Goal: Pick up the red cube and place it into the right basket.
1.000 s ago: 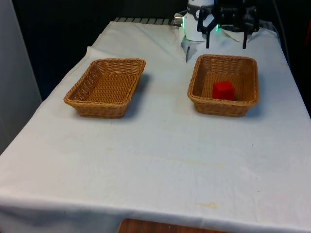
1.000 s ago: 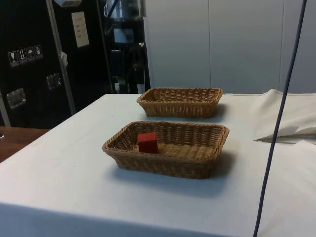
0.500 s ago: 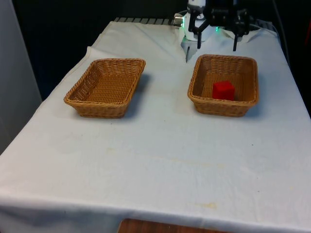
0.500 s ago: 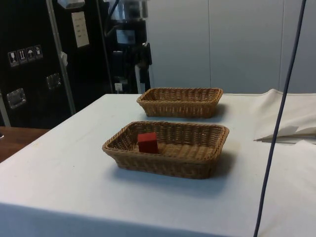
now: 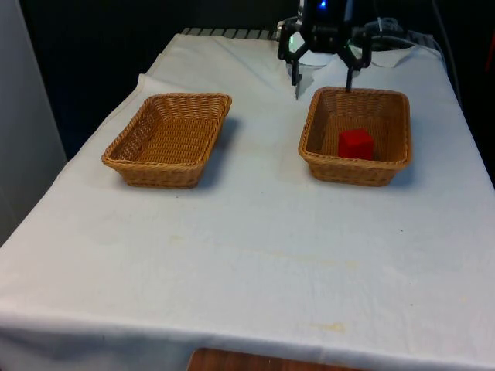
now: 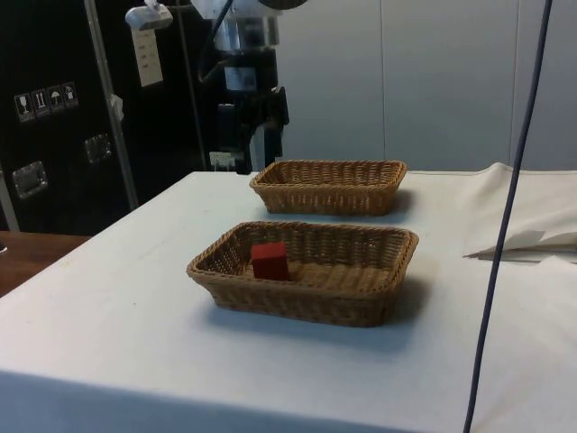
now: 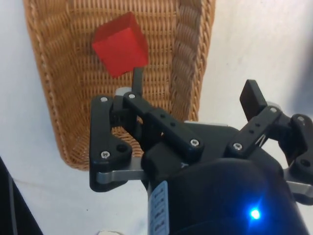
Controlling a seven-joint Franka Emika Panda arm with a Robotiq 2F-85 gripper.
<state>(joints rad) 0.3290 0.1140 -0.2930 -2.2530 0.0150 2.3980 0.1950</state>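
Two wicker baskets stand on the surface [image 5: 255, 232]: one basket [image 5: 169, 138] sits well apart to the front view's left of the red cube, and the other basket [image 5: 356, 134] holds it. There is one red cube [image 5: 355, 144], lying inside that second basket. One gripper [image 5: 320, 71] hangs just beyond the cube's basket, its two jaws spread wide apart.

Small red cube [image 5: 356, 144] sits flat on floor of brown woven wicker right basket [image 5: 319, 158], toward its front wall, well apart from and in front of open jaws, which hang over basket's far rim.
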